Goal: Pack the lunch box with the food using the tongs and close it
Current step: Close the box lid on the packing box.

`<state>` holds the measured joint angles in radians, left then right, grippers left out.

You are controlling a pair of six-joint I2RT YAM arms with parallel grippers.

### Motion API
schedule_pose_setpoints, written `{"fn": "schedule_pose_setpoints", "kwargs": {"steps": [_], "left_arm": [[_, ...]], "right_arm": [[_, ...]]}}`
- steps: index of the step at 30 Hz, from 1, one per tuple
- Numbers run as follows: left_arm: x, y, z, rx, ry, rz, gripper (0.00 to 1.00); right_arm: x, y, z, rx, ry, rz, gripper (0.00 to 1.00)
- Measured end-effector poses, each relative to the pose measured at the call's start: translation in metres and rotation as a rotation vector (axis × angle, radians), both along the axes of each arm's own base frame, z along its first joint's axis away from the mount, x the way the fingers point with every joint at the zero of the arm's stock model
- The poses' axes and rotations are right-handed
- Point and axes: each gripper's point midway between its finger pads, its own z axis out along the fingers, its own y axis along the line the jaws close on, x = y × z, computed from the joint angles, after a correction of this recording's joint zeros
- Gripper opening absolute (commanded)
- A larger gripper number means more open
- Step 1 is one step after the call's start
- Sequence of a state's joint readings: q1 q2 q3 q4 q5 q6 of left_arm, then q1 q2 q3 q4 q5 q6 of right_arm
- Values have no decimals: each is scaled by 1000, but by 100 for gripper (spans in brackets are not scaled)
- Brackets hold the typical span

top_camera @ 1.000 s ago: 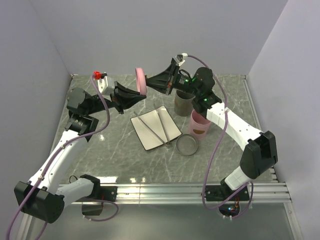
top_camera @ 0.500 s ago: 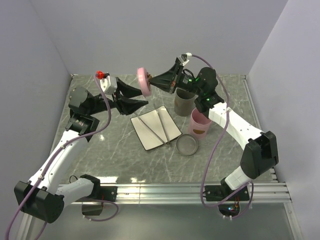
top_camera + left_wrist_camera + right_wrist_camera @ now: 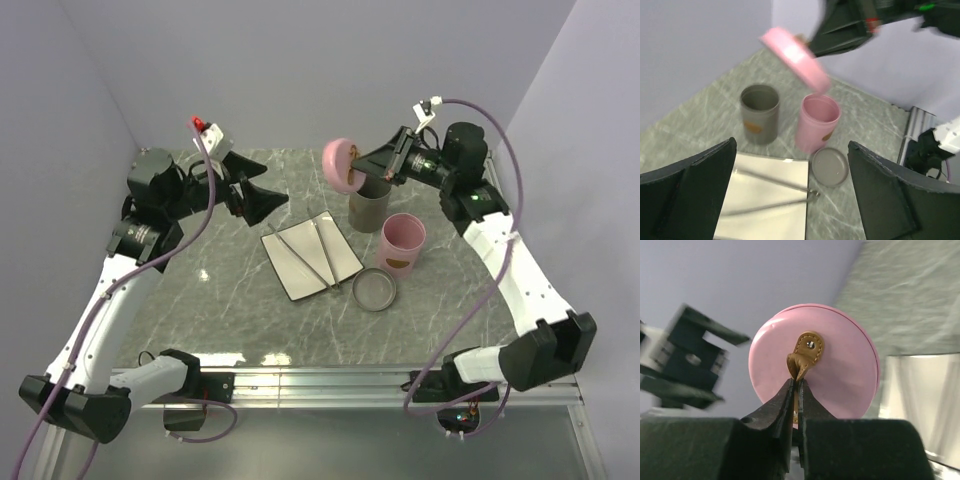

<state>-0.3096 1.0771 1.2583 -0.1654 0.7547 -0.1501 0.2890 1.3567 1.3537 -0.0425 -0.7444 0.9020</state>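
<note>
The lunch box's pink cup stands uncovered beside a grey cup. Its pink lid hangs on edge in the air left of the grey cup, and my right gripper is shut on the lid's tan leather tab. The thin silver tongs lie on a white plate. My left gripper hovers open and empty above the plate's far-left side. In the left wrist view the tongs lie below its wide jaws. The food is out of view.
A grey lid lies flat on the marble table in front of the pink cup. Walls close off the back and both sides. A metal rail runs along the near edge.
My left gripper has opened wide and drawn back to the left. The right gripper, shut on the tab, has carried the pink lid to the right, toward the cups.
</note>
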Motion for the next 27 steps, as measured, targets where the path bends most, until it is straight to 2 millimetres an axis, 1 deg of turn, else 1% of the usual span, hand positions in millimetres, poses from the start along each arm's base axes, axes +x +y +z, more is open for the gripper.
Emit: {"fn": "schedule_pose_setpoints", "kwargs": {"steps": [1,4,6,10,13,15,21,24,27], "left_arm": [[4,2,-2,8,28,21,100],[23,13,-13,39,114,122,100],[35,20,-28,67,178,186,99],[47,29,-65,128,314,255,99],[48,29,-84,160,384,261,99],[47,30,-88,166,404,265,99],[45,33,-87,164,401,279,99],[44,33,-86,164,398,283,99],[44,33,-85,163,397,283,99]], "right_arm": [[-2,-7,-1,-53,-34,-18,0],[-7,-28,-4,-193,-116,-72,0],[-10,-45,-12,-288,-152,-114,0],[-12,-77,-37,-473,-151,-171,0],[-15,-96,-61,-600,-117,-182,0],[-20,-106,-75,-675,-84,-171,0],[-31,-131,-108,-841,2,-113,0],[-32,-137,-124,-896,53,-71,0],[-28,-140,-140,-931,103,-39,0]]}}
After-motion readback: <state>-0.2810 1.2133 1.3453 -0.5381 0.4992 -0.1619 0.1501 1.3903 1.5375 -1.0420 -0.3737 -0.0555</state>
